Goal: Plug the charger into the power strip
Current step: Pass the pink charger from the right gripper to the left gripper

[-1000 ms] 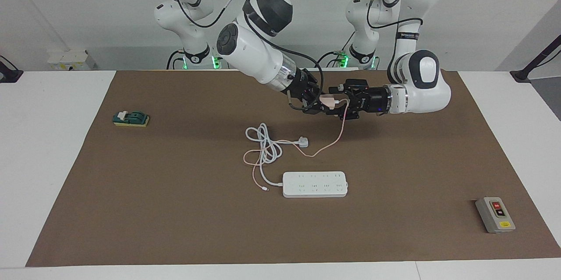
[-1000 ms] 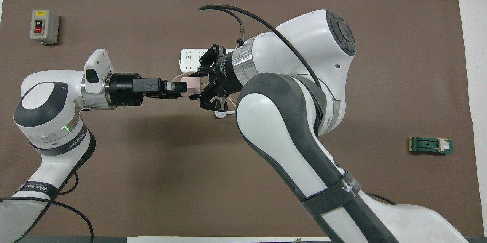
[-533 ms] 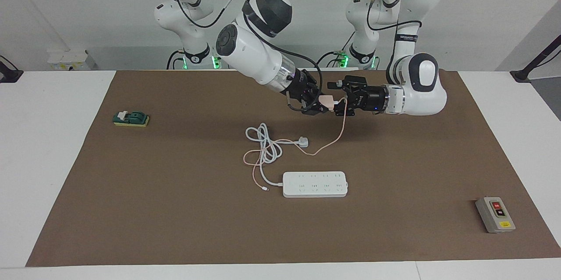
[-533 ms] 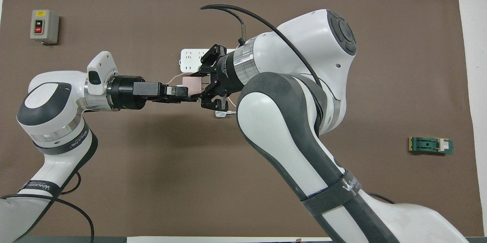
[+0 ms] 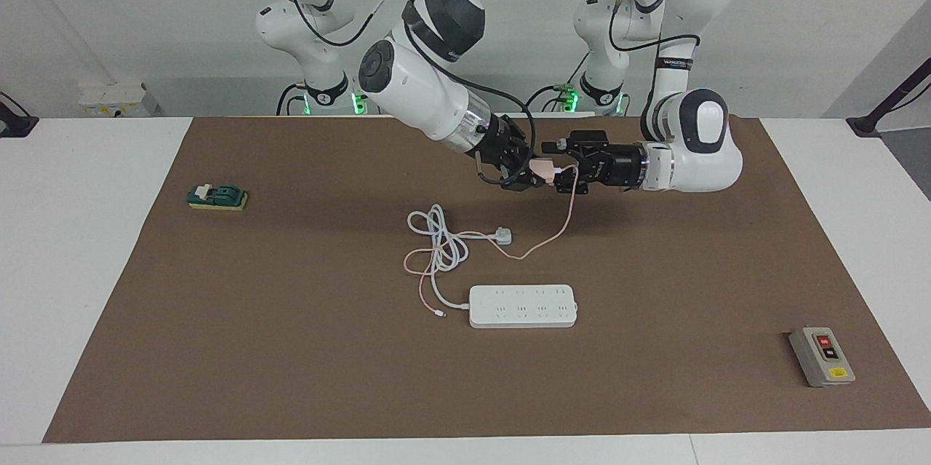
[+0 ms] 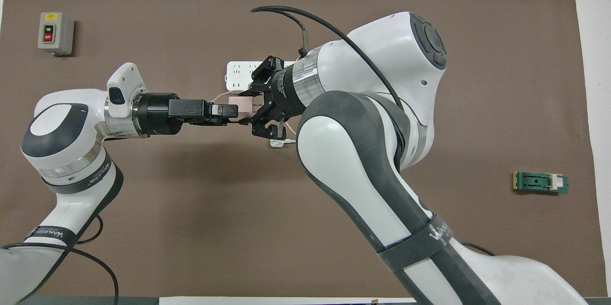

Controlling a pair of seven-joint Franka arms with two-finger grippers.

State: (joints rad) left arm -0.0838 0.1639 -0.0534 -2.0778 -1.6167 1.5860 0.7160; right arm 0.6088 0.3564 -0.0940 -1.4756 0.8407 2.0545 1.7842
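Two arms are meeting in mid-air above the brown mat, with the charger between them. The right gripper, reaching in from the 10 o'clock direction in the facing view, is clamping the charger, its fingertips closed on the pink cube. The left gripper, lying level and pointing toward 9 o'clock in that view, is standing at the cube's cable end; its fingers are flanking the cube, but whether they are pressing on it or standing slightly clear cannot be told. In the overhead view the left gripper is pointing toward 3 o'clock and the right gripper toward 9 o'clock, the charger showing between them. The charger's pink cable is hanging down from the cube and trailing onto the mat. The strip is lying flat on the mat at 6 o'clock from the held charger, well apart from it, sockets up. Its white cord is lying coiled at 10 o'clock from the strip, ending in a white plug. A grey switch box is resting at 4 o'clock on the mat, and a green block at 9 o'clock.
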